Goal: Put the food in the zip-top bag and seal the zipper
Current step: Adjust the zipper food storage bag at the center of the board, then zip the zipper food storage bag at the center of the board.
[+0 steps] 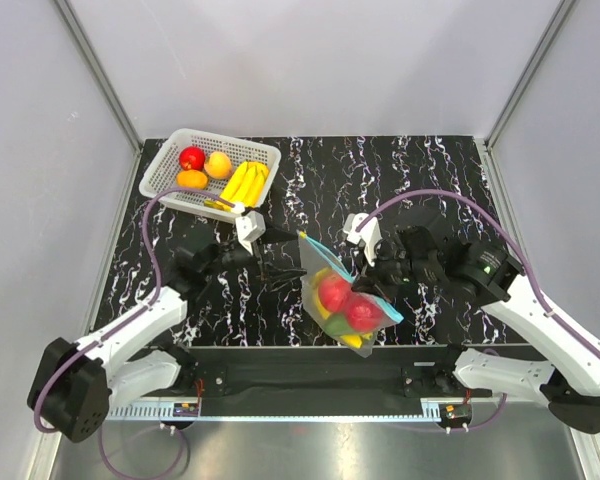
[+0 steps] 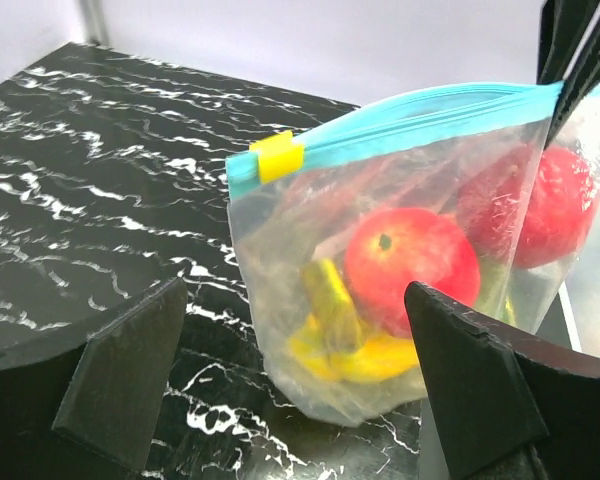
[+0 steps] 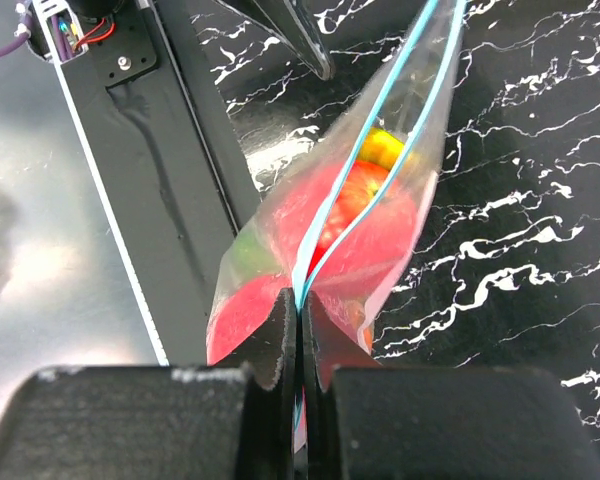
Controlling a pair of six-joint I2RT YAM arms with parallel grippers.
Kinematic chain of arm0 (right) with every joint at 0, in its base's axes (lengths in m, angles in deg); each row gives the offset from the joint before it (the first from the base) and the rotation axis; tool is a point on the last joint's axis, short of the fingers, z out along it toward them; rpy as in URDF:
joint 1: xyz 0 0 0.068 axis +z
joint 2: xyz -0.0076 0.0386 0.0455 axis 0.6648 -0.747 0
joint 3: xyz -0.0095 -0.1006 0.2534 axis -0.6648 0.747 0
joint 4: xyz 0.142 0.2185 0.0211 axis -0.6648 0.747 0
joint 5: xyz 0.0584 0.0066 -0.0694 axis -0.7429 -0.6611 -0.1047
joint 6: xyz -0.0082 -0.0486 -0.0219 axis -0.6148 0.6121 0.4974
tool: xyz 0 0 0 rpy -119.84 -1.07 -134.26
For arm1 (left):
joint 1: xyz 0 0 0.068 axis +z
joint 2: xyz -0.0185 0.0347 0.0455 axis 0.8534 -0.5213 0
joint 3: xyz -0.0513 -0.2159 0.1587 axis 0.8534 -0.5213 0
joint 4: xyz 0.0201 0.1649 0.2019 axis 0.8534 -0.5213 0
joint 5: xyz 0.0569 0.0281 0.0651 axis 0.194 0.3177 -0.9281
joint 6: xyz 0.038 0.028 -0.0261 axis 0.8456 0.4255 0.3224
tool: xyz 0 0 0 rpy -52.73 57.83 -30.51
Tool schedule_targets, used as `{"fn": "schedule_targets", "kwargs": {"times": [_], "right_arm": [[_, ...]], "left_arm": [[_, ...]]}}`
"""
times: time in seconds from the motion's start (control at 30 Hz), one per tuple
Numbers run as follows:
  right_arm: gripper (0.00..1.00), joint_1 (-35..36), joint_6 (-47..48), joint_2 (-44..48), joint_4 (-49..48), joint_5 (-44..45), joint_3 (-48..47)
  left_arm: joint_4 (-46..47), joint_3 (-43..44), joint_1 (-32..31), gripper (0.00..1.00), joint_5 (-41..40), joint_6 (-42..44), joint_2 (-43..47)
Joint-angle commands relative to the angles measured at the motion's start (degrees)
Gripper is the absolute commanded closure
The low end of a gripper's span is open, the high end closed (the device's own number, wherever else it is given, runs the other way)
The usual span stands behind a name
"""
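The clear zip-top bag (image 1: 346, 300) hangs just above the table's near middle, holding red apples (image 1: 333, 291), a yellow banana (image 2: 352, 350) and something green. Its blue zipper (image 2: 420, 112) carries a yellow slider (image 2: 277, 157) at the left end. In the right wrist view the zipper (image 3: 365, 165) gapes slightly in the middle. My right gripper (image 3: 300, 318) is shut on the zipper partway along and holds the bag up. My left gripper (image 1: 285, 256) is open and empty, just left of the bag; its fingers (image 2: 130, 375) are by the bag's upper left side without touching it.
A white lattice basket (image 1: 160, 165) at the back left holds a red apple (image 1: 191, 157), two orange round fruits (image 1: 217, 164) and a banana bunch (image 1: 244, 183). A black bar (image 1: 310, 378) runs along the table's near edge below the bag.
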Motion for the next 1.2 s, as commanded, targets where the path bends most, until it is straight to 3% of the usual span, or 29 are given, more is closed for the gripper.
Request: {"fn": "schedule_targets", "kwargs": {"times": [0.0, 0.13, 0.23, 0.33, 0.37, 0.4, 0.43, 0.47, 0.53, 0.67, 0.77, 0.8, 0.87, 0.93, 1.07, 1.17], "right_arm": [[1.00, 0.41, 1.04, 0.97, -2.37, -2.41, 0.32], [1.00, 0.32, 1.39, 1.50, -2.55, -3.29, 0.58], [1.00, 0.32, 1.74, 2.03, -2.81, -3.73, 1.02], [1.00, 0.41, 1.74, 2.38, -2.82, -3.56, 1.64], [1.00, 0.41, 1.74, 2.38, -2.73, -3.47, 1.81], [1.00, 0.32, 1.65, 2.38, -2.73, -3.47, 1.81], [1.00, 0.41, 1.65, 2.38, -2.81, -3.29, 1.99], [1.00, 0.32, 1.57, 2.38, -2.90, -3.21, 2.34], [1.00, 0.32, 1.39, 2.29, -3.16, -2.59, 2.69], [1.00, 0.32, 0.69, 2.47, -3.60, -1.45, 3.75], [0.99, 0.23, -0.71, 2.47, -3.69, 0.39, 3.84], [0.75, 0.32, -1.42, 2.38, -3.87, 1.62, 3.84], [0.47, 0.32, -3.43, 2.03, -3.69, 6.97, 2.79], [0.40, 0.32, -4.14, 1.77, -3.43, 10.92, 1.73], [0.42, 0.41, -4.50, 0.28, -5.09, 14.90, -1.69], [0.55, 0.32, -4.76, -1.74, -9.66, 15.08, -2.40]], "left_arm": [[7.98, 1.69, 0.33, 0.04, 4.98, 2.58, -2.20], [9.03, 3.36, 0.42, 0.07, 7.70, 2.16, -5.19], [10.00, 5.91, 0.42, 0.16, 12.07, 1.01, -8.35], [17.00, 6.53, 0.33, 0.30, 16.65, -5.72, -11.69], [24.86, 5.83, 0.42, 0.35, 16.49, -7.85, -12.31], [29.03, 4.95, 0.42, 0.43, 16.23, -10.05, -13.79], [33.16, 3.55, 0.42, 0.65, 15.71, -14.33, -14.42], [38.43, 3.37, 0.51, 0.77, 15.27, -16.12, -15.03], [39.36, 4.50, 0.42, 1.00, 16.13, -19.11, -17.23], [45.31, 4.34, 0.51, 1.00, 17.63, -23.95, -20.22], [43.50, 4.85, 0.42, 1.00, 17.37, -24.05, -20.84], [41.57, 5.29, 0.42, 1.00, 17.55, -23.44, -20.93], [36.58, 5.91, 0.42, 1.00, 17.37, -20.71, -20.93], [36.02, 5.56, 0.33, 1.00, 17.20, -19.65, -20.84], [34.62, 5.74, 0.33, 1.00, 17.29, -19.21, -21.28], [32.08, 6.61, 0.33, 1.00, 17.90, -18.25, -21.81]]}}
